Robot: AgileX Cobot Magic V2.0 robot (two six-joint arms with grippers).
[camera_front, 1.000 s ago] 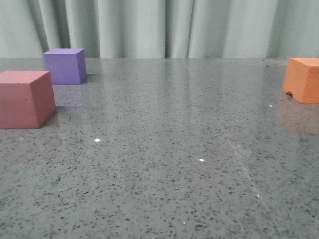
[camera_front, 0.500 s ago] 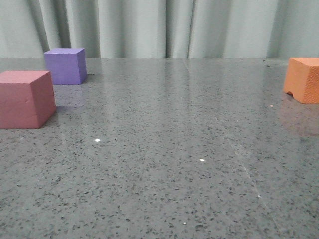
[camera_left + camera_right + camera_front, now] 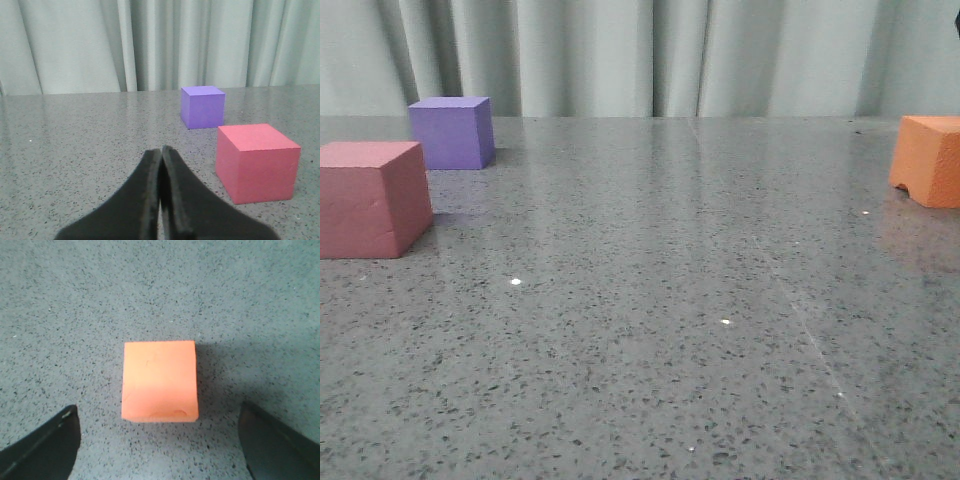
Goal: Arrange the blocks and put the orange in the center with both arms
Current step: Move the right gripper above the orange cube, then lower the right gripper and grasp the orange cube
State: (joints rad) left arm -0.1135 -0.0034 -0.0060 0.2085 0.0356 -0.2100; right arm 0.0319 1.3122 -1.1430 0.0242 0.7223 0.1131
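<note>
The right gripper (image 3: 159, 440) hangs spread wide above the orange foam cube with the pebbled skin (image 3: 159, 380), one black jaw off to each side of it and well clear of its faces. The cube sits on the speckled grey stone tabletop (image 3: 75, 305) just ahead of the line between the fingertips, its edges nearly square to the jaws. To take it well, the gripper probably needs to slide forward until the cube is centred between the jaws, then drop straight down and close on the two flat side faces; foam gives, so a modest squeeze should do.

The left gripper (image 3: 161, 152) is pressed shut and empty, low over the table. The dusty pink-red foam cube (image 3: 257, 162) lies ahead of it and to one side, with the purple foam cube (image 3: 202, 106) beyond. How wide the gap between those two is, I cannot judge well from these angles. Nothing lies between the orange cube and that gap.
</note>
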